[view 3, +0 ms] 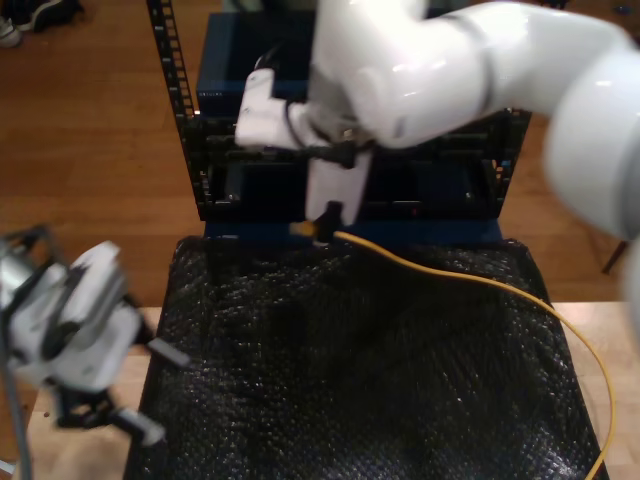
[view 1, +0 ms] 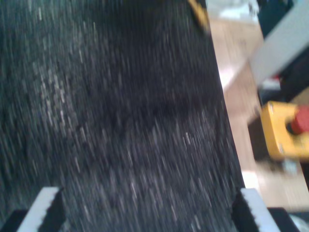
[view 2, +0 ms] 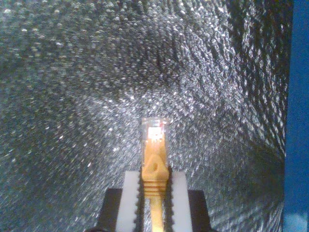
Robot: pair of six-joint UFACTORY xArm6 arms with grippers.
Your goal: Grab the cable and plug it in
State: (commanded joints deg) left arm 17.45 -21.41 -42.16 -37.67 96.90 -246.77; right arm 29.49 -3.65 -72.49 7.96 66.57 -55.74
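The cable [view 3: 470, 275] is thin and orange-yellow. It runs from the exterior view's lower right across the black mat [view 3: 350, 380] to my second gripper [view 3: 322, 222], in front of the rack. My second gripper [view 2: 154, 193] is shut on the cable's yellow boot [view 2: 154, 169], and the clear plug [view 2: 154, 126] sticks out past the fingertips above the mat. My first gripper [view 3: 160, 392] hangs at the exterior view's lower left by the mat's edge, blurred. Its jaws stand wide apart, and my first gripper [view 1: 149, 208] is open over the mat with nothing between its fingers [view 1: 46, 205].
A black rack [view 3: 440, 185] stands behind the mat, with a blue case [view 3: 240, 60] in it. A yellow box with a red button [view 1: 285, 128] sits on the wooden table [view 1: 241, 96] beside the mat. A blue surface [view 2: 297, 116] lies close to the held plug.
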